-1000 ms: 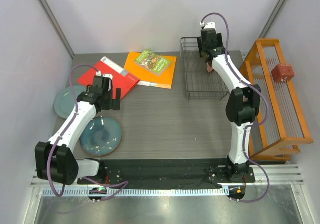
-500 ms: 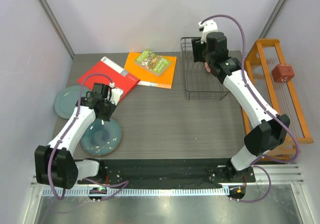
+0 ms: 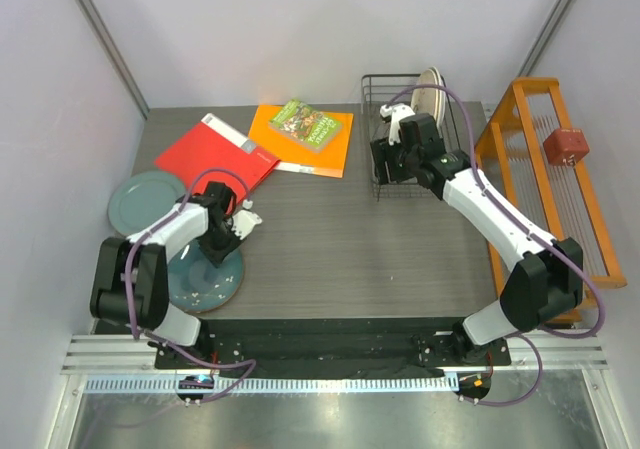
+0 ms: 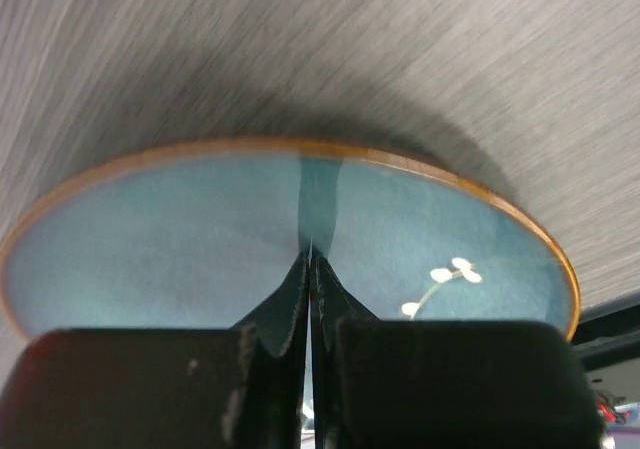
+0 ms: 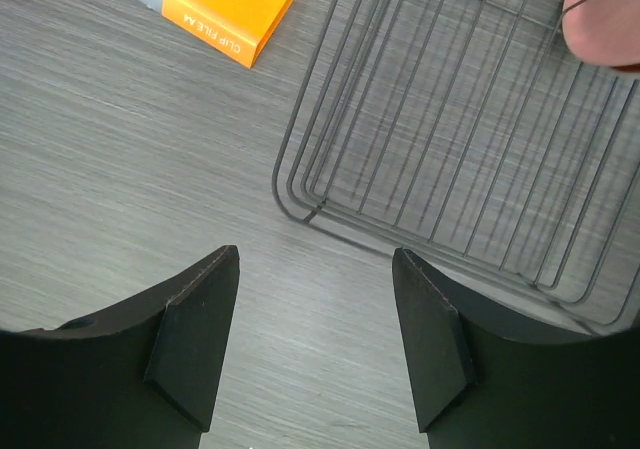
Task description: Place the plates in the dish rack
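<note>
Plain grey-green round plate [image 3: 140,201] lies flat on the surface [image 3: 330,239]. Left claw [image 4: 308,261] pinched narrow, empty, tips at the glossy speckled dark teal plate [image 3: 200,281]. Right claw [image 5: 312,259] wide, empty, over the near corner of the black wire dish rack [image 3: 400,184]. A cream round plate [image 3: 430,87] stands inside. At least two left.

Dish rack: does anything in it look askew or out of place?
The cream plate stands on edge in the far right corner of the dish rack. It is tilted and apparently propped on the low wire side, with most of it above the rim. Nothing looks broken or spilled.
</note>
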